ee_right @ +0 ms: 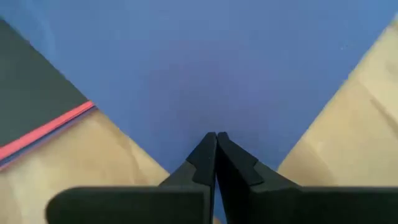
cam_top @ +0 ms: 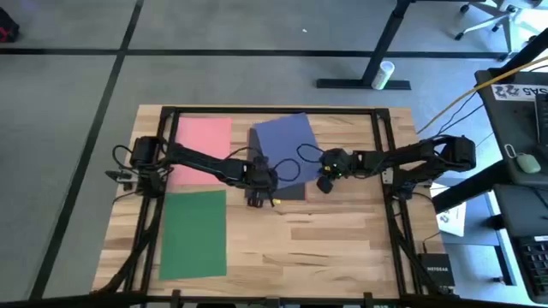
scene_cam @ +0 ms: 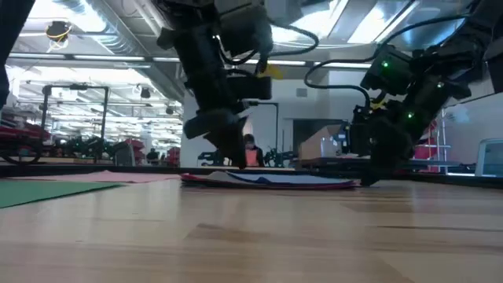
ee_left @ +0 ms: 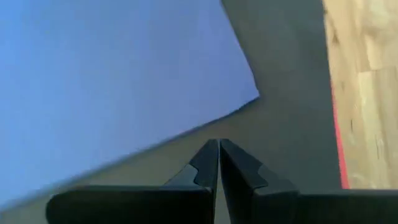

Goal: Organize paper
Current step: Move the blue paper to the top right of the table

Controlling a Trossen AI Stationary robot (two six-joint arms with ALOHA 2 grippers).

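Note:
A pink sheet lies flat at the far left and a green sheet at the near left. In the middle a navy blue sheet lies askew on a dark grey sheet. Under them only the edges of a red sheet and of another blue sheet below it show. My left gripper is shut, its tips down on the dark grey sheet beside the blue sheet's corner. My right gripper is shut, its tips down on the blue sheet. My left gripper presses its shut fingertips down on the dark grey sheet from above, just outside the blue sheet's near left corner. The sheet lies flat on the stack. My right gripper presses its shut fingertips down on the blue sheet from above, close to its near right corner. That sheet lies flat.
A dark frame runs along the table's far and side edges. Bare wood fills the near right. In the low view, the room beyond the table shows a person.

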